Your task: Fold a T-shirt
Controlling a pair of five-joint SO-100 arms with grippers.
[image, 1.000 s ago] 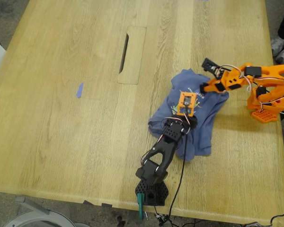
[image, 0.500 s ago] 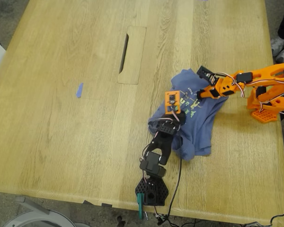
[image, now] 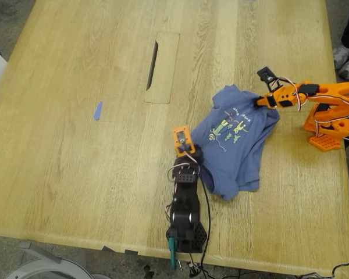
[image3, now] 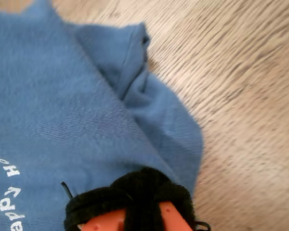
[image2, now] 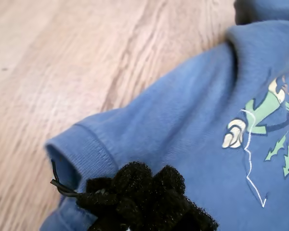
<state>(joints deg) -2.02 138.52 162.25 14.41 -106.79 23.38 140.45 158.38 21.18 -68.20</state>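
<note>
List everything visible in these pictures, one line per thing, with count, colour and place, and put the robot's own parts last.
T-shirt: one, slate blue with a green and yellow cartoon print, crumpled on the table toward the exterior view's right.
Table: one, light wood, filling the exterior view.
Cable slot: one, dark, in a rectangular wooden cover near the table's middle.
Tape scrap: one, blue, on the table toward the exterior view's left.
Shoes: a person's, pale, at the exterior view's right edge.
My first claw: one, black arm with an orange camera mount, shut on the T-shirt's sleeve hem.
My second claw: one, orange arm, shut on the T-shirt's far edge.
</note>
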